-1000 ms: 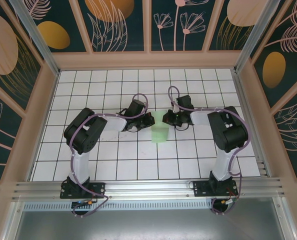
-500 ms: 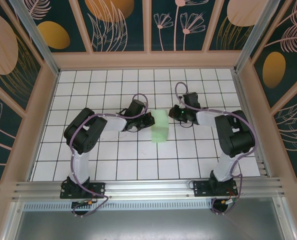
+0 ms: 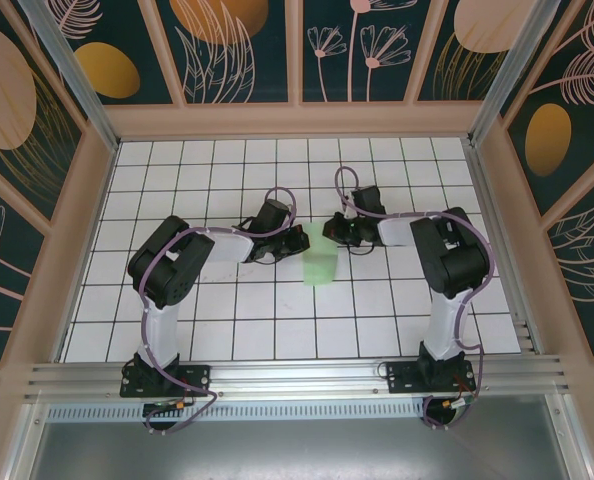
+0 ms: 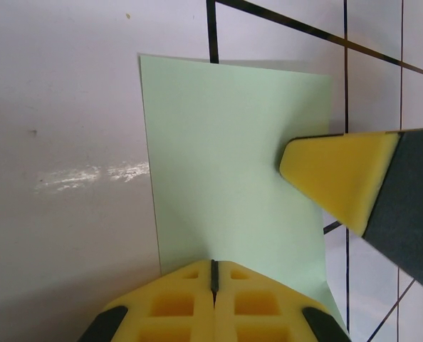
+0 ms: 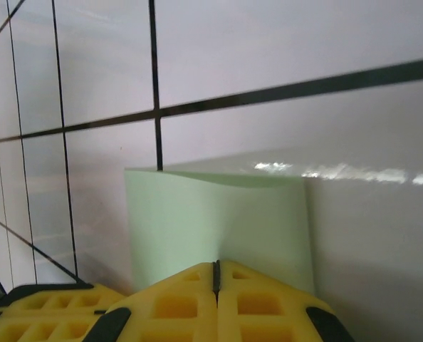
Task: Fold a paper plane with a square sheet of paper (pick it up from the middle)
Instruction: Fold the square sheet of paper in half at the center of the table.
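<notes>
The sheet (image 3: 320, 268) is lying near the middle of the table (image 3: 227, 330), with both arms reaching in at its far edge. The left gripper (image 3: 299, 240) is sitting at the sheet's far left corner. In its wrist view its fingers (image 4: 190, 303) are pressing together, leaving only a thin slit over the sheet's (image 4: 226, 157) edge. The right gripper (image 3: 332, 231) is moving over the sheet, likewise closed tight (image 5: 216, 285), its yellow tip (image 4: 332, 174) touching the paper.
</notes>
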Motion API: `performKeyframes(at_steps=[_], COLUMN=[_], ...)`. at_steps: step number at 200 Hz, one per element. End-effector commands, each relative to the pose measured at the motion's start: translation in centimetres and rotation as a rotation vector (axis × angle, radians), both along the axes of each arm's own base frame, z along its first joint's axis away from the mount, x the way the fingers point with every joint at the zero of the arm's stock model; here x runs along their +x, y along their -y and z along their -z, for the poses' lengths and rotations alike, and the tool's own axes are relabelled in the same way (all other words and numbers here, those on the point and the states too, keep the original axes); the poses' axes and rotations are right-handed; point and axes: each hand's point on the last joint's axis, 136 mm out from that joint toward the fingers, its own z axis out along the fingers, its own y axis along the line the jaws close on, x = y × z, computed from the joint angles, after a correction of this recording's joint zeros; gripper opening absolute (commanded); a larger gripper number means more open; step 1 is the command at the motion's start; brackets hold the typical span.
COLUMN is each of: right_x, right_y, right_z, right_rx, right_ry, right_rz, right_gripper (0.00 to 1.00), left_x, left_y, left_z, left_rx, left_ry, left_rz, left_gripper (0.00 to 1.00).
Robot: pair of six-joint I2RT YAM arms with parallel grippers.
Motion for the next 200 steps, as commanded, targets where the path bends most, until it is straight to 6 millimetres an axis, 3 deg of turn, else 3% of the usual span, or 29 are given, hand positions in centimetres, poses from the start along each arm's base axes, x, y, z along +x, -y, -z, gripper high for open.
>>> performKeyframes(at_steps=[1,63,95,116,133,167,200], right_x=[3.5,6.4,6.3,4.3,1.5,-4.7,-7.8], right_y=[3.8,6.8,6.1,5.1,3.4,0.4,-1.0], right_z=[1.4,-0.4,-3.8,-6.3,-6.6,-3.9,-2.5], right_rx=[-0.079,-0.123,-0.082,-0.028,0.037,0.056,0.049], right_ry=[0.031,0.074,0.129,0.155,0.111,-0.037,-0.092], right_rz=[0.164,0.305,0.27,0.201,0.097,-0.069,-0.15], right_gripper=[0.0,0.0,0.0,0.0,0.0,0.0,0.0], left_x=[-5.6,-6.6,-6.3,-6.1,-6.0,-5.8,-5.9], left_y=[-6.0,-6.7,-6.6,-6.5,-6.4,-6.6,-6.8], left_z=[8.1,8.9,8.8,8.7,8.6,8.7,9.2], left_rx=[0.281,0.299,0.298,0.297,0.298,0.305,0.315], left_ry=[-0.249,-0.272,-0.264,-0.26,-0.255,-0.248,-0.254], left_rz=[-0.032,-0.029,-0.028,-0.03,-0.031,-0.038,-0.042], left_gripper=[0.02,0.01,0.01,0.01,0.01,0.01,0.01])
